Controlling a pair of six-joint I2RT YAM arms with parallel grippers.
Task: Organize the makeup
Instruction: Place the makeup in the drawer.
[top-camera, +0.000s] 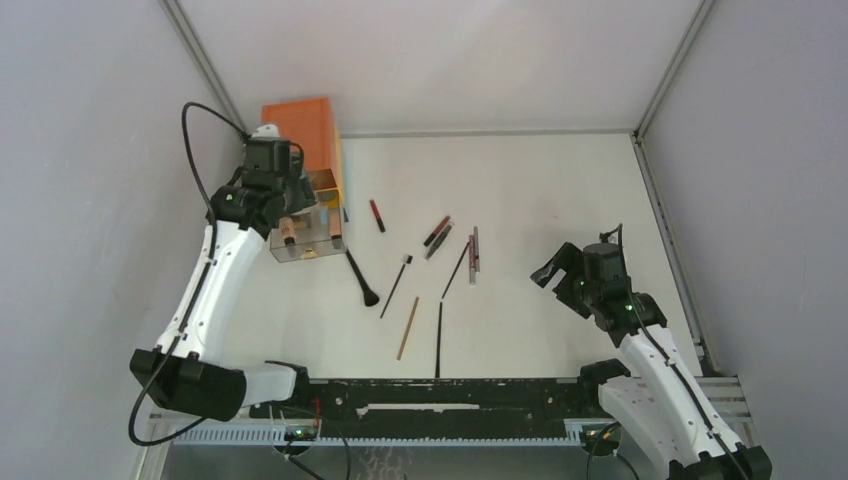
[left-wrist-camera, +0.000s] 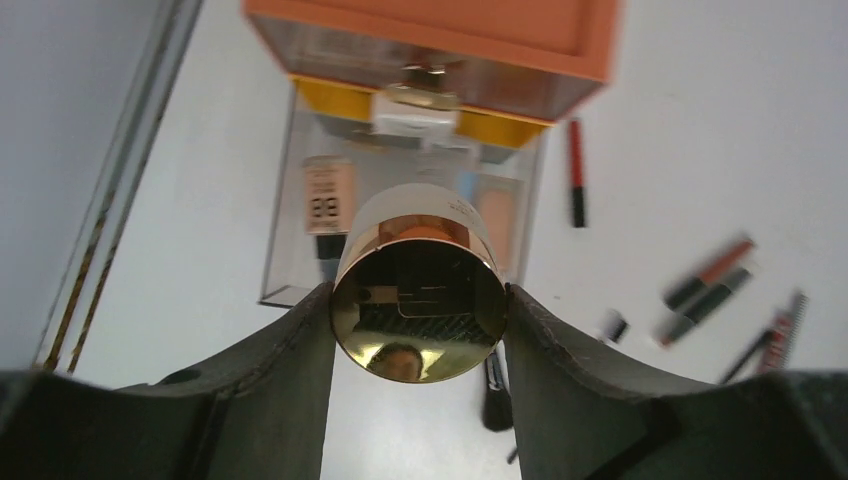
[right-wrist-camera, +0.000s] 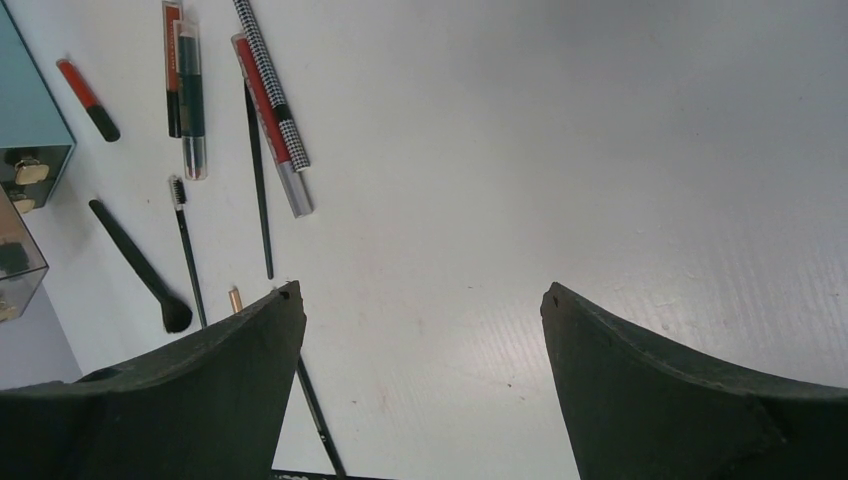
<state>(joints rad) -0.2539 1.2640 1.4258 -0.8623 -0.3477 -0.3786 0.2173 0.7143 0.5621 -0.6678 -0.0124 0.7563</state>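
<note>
We see the left gripper (left-wrist-camera: 420, 300) clamped on a round cream jar with a mirrored gold base (left-wrist-camera: 420, 325), one dark finger pressing each side. The jar hangs over the pulled-out clear plastic drawer (left-wrist-camera: 285, 270) of the orange three-drawer box (left-wrist-camera: 430, 30) at the far left of the white table (top-camera: 540, 180). In that drawer we make out a peach tube printed BB (left-wrist-camera: 328, 195) and another peach item (left-wrist-camera: 495, 215). The right gripper (right-wrist-camera: 420, 300) hovers above the table on the right, its fingers spread wide with nothing between them. Between the arms more makeup lies loose: a black brush with a flared head (top-camera: 362, 280), a short red pencil (top-camera: 377, 215), a wooden pencil (top-camera: 408, 328), a thin black stick (top-camera: 439, 340), a slim spoolie wand (top-camera: 396, 285) and two red-and-black tubes (top-camera: 437, 235).
</note>
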